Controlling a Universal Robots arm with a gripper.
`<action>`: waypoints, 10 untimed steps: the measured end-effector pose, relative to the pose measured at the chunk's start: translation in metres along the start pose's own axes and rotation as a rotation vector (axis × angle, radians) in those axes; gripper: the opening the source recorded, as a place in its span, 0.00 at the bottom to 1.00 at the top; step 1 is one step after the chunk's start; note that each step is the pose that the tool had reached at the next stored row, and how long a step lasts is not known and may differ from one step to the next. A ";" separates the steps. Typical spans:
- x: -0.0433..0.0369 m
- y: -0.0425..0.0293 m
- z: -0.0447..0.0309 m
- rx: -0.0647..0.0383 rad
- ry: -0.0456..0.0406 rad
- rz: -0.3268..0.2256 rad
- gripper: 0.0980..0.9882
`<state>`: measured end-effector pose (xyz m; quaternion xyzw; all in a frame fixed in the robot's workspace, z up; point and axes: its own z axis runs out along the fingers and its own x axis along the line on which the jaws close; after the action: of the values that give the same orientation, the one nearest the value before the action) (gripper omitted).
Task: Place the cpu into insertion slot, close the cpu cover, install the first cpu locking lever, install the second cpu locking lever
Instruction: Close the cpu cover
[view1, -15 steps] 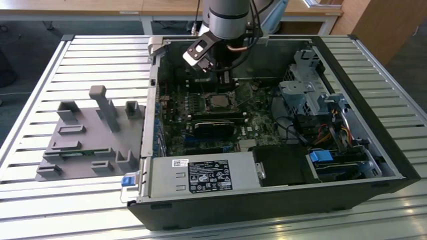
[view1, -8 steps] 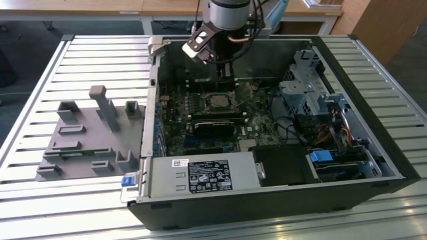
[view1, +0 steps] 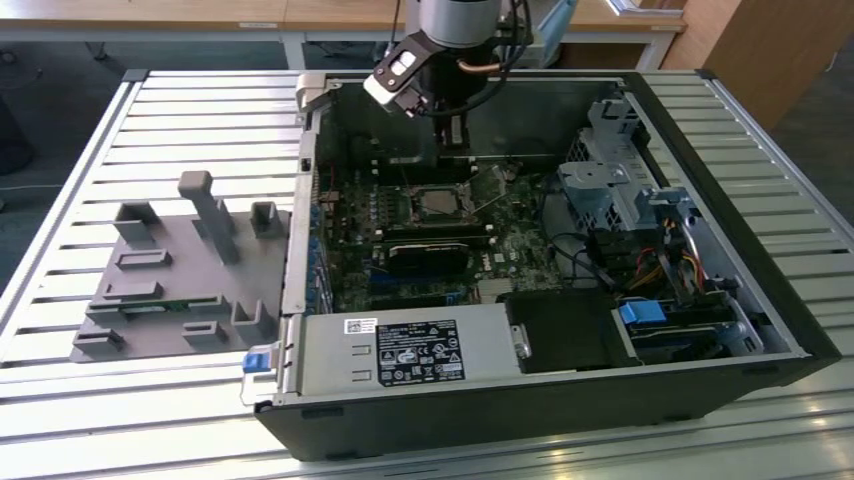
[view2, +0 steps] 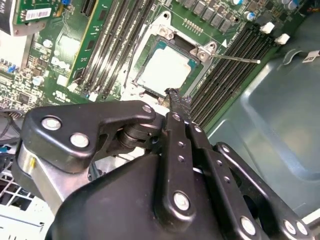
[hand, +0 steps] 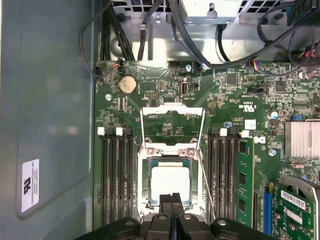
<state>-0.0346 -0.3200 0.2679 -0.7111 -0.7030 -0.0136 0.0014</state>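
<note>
A slatted metal surface (view1: 80, 420) carries an open black computer case (view1: 534, 425) lying on its side, and wooden desks (view1: 200, 12) run along the back of the room. On the exterior view's left of the case sits a grey fixture tray (view1: 160, 300) with upright posts. The arm (view1: 461, 20) reaches down into the case from above. Inside, a silver power supply box (view1: 400, 350) takes the near corner, coloured cables (view1: 654, 265) crowd the exterior view's right, and the green motherboard (hand: 165, 80) lies flat. Between banks of long black memory slots (hand: 115, 175), the insertion slot (hand: 146, 175) holds the cpu (hand: 170, 182), silvery top up. The cpu cover (hand: 172, 111) is swung back off the slot, and a thin locking lever (view2: 235, 58) sticks out free. The fingers (hand: 166, 202) are clenched together on nothing, their tips in the air above the slot.
</note>
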 end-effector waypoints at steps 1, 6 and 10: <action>-0.0014 0.0000 0.0000 0.000 0.0000 0.000 0.02; -0.0059 0.0021 0.0000 0.000 0.0001 0.000 0.02; -0.0059 0.0090 0.0003 0.001 0.0124 0.000 0.02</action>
<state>-0.0256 -0.3261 0.2676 -0.7110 -0.7030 -0.0177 0.0061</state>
